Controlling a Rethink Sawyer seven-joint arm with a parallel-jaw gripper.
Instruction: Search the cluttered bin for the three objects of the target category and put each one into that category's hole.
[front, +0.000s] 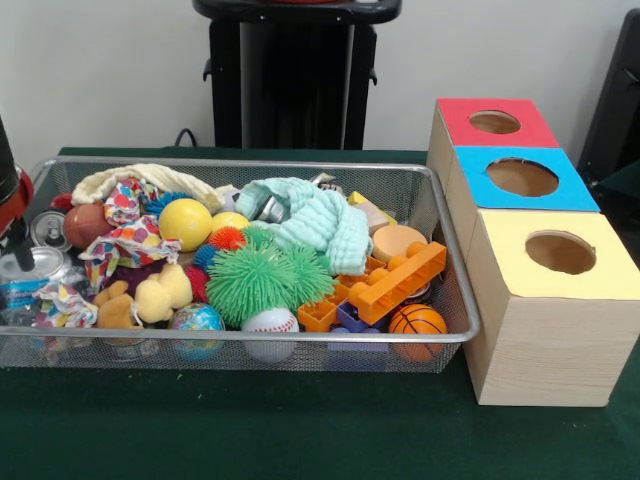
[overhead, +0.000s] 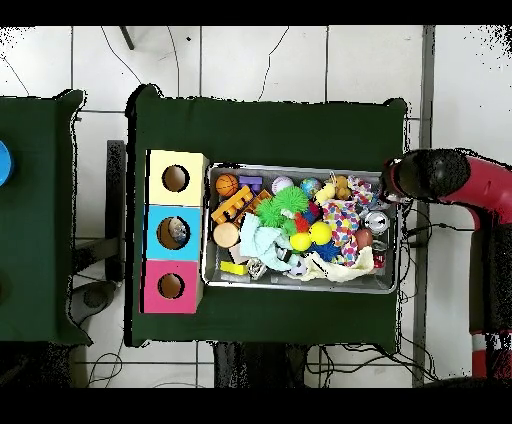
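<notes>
Bin w/ bottle at end far from blue hole, something already inside hole; gripper state can't tell.

**Green tabletop: a mesh basket and a wooden box**

The tabletop is covered in dark green cloth. Two things stand directly on it. The wire mesh basket sits to the left in the front view, its long side running across the picture, heaped with toys. Just beside its right end stands the pale wooden box, long and narrow, running from near to far. Its top carries a yellow panel nearest the camera, a blue panel in the middle and a red one farthest, each cut with a round hole. The cloth in front of both is bare.
</notes>
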